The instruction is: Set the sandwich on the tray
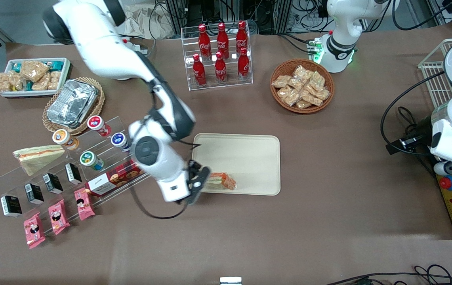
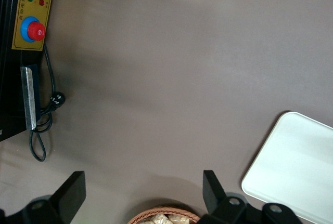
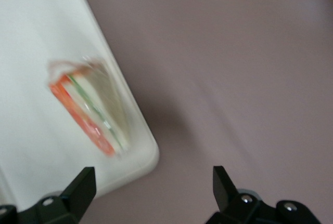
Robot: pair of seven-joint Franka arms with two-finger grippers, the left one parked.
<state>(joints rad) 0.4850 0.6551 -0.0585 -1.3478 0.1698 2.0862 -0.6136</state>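
The sandwich [image 1: 222, 181] is seen lying on the tray [image 1: 245, 156], in the corner of the tray nearest the front camera and toward the working arm's end of the table, close to the low rim. In the right wrist view the sandwich [image 3: 91, 112] is shown resting flat on the cream surface of the tray [image 3: 36, 37], its orange, green and white layers turned outward; the picture is smeared there, so whether the wrapper touches the rim cannot be made out. The gripper [image 1: 197, 183] is held just beside the sandwich, above the tray's edge where it meets the brown table [image 1: 328, 221]. Its fingers [image 3: 80, 187] are spread apart, and nothing is held between them. Toward the working arm's end of the table, a paler wedge sandwich [image 1: 39, 155] is laid on a clear stepped display [image 1: 65, 174], near small round tubs [image 1: 91, 159] and a red biscuit box [image 1: 113, 179]. Farther from the front camera than the tray, a clear rack of red cola bottles [image 1: 220, 53] and a wicker basket of snack packets [image 1: 302, 85] are set.
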